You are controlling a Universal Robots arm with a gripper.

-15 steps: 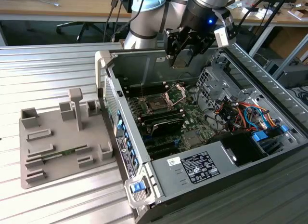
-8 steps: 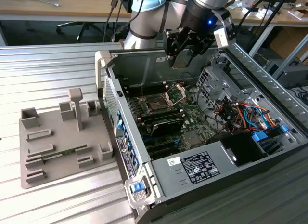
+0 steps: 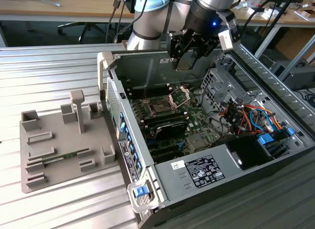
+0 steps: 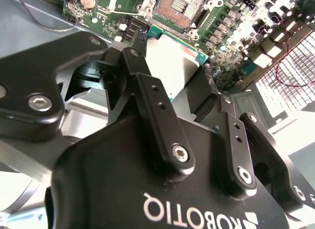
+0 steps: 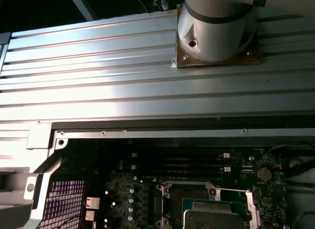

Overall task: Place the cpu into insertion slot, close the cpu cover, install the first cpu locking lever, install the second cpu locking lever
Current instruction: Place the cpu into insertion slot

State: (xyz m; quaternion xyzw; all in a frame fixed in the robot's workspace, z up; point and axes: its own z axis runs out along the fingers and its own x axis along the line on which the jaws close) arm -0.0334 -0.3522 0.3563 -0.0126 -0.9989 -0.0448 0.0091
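Second wrist view: gripper (image 4: 167,71) clamps cpu (image 4: 170,51) above insertion slot (image 4: 179,7), motherboard (image 4: 106,12) around.

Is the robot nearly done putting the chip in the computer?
Not yet. Nothing looks finished. The hand grips the cpu near the insertion slot, which is empty. The cpu cover stands open, so seating the chip, closing the cover and locking it are all left.

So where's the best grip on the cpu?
By two opposite edges, from straight above. The small flat square cpu with the silvery metal top is thin and sits level, so only its rim offers purchase. The black end effector seems to pinch it so, over the square dark insertion slot.
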